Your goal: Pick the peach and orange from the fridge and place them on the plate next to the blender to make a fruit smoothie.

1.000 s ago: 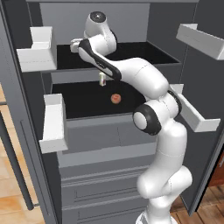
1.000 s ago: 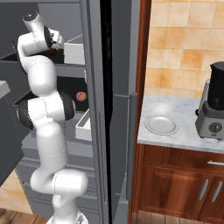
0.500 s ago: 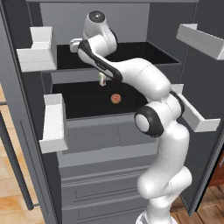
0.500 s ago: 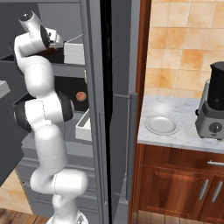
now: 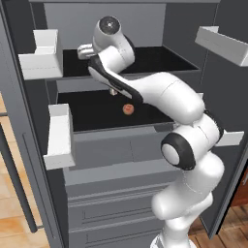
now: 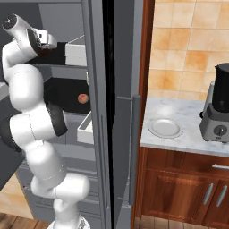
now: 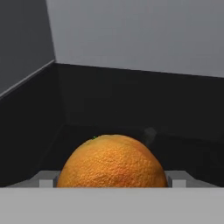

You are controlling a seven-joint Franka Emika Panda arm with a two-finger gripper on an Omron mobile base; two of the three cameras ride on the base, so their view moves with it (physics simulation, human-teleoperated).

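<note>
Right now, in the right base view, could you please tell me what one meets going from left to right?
The robot arm, the peach on a fridge shelf, the white door bin, the fridge's long bar handle, the plate on the counter, then the blender.

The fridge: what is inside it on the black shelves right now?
Inside the fridge, the peach sits on the lower black shelf. In the hand view the orange lies close between the gripper fingers. The arm covers part of the upper shelf.
</note>
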